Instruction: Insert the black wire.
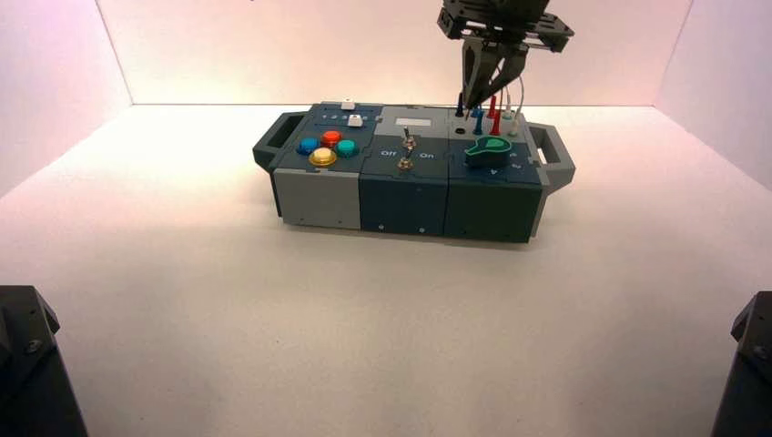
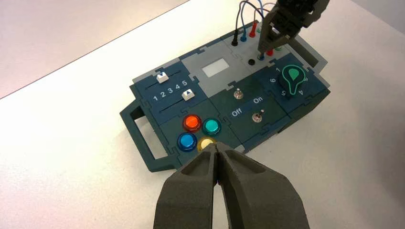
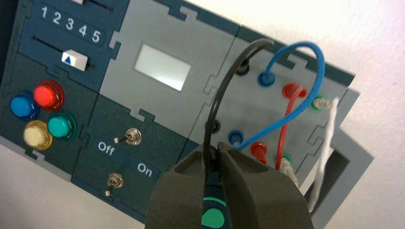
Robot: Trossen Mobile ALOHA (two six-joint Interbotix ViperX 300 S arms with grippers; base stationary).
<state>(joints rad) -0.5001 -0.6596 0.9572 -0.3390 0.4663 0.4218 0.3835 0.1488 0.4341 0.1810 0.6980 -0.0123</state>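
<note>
White tabletop [image 1: 364, 337], black wire [image 3: 217, 102] in right end effector [image 3: 217, 160]

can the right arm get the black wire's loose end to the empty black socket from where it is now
Probably yes: the right gripper holds that end of the black wire close to the socket, with nothing visible between them.
</note>
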